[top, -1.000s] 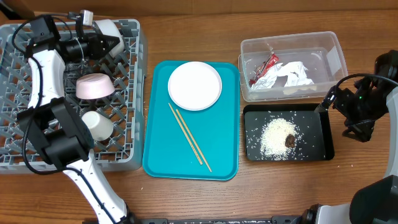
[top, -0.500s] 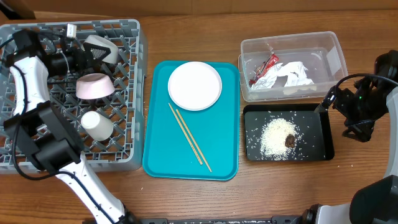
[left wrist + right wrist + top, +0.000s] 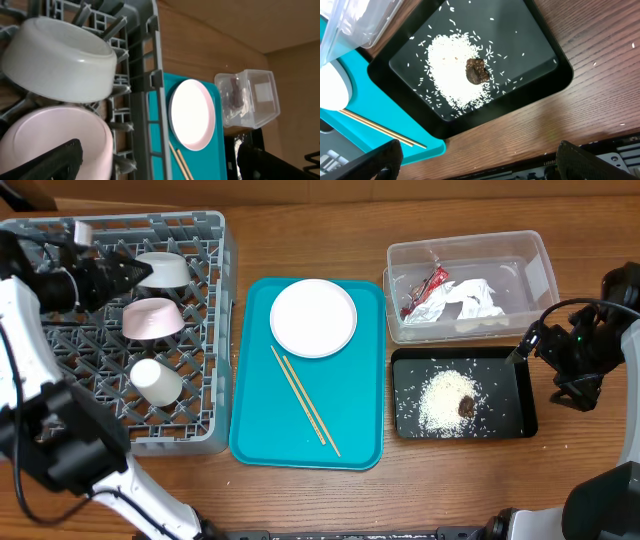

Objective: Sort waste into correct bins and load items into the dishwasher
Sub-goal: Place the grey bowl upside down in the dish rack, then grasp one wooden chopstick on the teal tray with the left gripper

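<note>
Dish rack (image 3: 170,442) on wooden table (image 3: 300,500)

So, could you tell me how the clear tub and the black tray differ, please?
The clear tub is see-through and deep-walled; the black tray is opaque and shallow. The tub holds the red wrapper and white napkin; the tray holds rice and a brown lump. Both are rectangular.

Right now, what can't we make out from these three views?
Overhead: the left arm covers the left of the rack; anything beneath is hidden.
Left wrist: chopsticks cut off by the bottom edge; tub contents blurred.
Right wrist: plate mostly cut off by the left edge; brown lump too small to identify.
Both wrist views: the small cup is out of frame.
</note>
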Tool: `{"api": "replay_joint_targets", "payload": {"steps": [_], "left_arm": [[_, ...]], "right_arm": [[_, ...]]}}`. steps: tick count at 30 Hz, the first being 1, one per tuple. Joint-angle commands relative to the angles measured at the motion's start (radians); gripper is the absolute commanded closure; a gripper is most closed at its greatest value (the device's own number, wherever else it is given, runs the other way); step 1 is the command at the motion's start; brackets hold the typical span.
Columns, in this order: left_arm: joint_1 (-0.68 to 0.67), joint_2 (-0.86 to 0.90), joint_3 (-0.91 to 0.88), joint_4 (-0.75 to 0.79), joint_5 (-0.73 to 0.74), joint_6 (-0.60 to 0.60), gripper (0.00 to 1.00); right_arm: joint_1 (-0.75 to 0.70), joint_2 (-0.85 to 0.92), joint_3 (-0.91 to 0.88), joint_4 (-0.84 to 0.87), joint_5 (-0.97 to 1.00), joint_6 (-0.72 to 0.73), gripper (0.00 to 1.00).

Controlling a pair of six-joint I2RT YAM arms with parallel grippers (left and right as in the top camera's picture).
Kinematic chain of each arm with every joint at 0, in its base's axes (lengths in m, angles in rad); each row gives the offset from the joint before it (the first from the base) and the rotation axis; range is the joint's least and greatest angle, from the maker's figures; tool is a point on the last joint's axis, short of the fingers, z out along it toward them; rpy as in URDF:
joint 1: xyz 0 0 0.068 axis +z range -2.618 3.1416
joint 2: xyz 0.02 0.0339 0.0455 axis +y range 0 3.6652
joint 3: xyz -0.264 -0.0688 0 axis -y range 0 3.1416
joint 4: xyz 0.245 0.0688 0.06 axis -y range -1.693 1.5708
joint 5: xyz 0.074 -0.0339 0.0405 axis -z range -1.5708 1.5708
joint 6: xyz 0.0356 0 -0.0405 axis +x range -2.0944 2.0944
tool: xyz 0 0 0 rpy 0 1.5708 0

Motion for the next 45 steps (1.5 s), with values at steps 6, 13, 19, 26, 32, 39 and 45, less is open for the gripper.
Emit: {"api": "replay_joint_targets", "payload": {"steps": [6,13,19,26,32,39,45], "left_arm": [[-0.155,-0.212,-0.003,-0.219,-0.516,-0.402,0.00],[-0.240,-0.211,-0.003,-0.327,-0.507,-0.426,0.00],[-0.391,-0.228,-0.016,-0.446,-0.630,-0.441,0.00],[-0.627,-0.368,-0.109,-0.446,-0.779,-0.582,0.00],[-0.776,-0.558,-0.326,-0.433,-0.887,-0.784,0.00],[-0.923,-0.660,-0.602,-0.143,-0.924,-0.950,0.00],[-0.974,-0.578,-0.821,0.186,-0.910,-0.951,0.08]], "right_arm": [[-0.003,-0.021,0.008,-0.002,0.010,-0.007,0.00],[-0.003,-0.021,0.008,-0.004,0.010,-0.007,0.00],[-0.003,-0.021,0.008,-0.008,0.011,-0.007,0.00],[-0.003,-0.021,0.008,-0.016,0.025,-0.007,0.00],[-0.003,-0.021,0.008,-0.015,0.024,-0.007,0.00],[-0.003,-0.021,0.008,-0.012,0.024,-0.006,0.00],[-0.003,-0.021,0.008,-0.012,0.024,-0.006,0.00]]}}
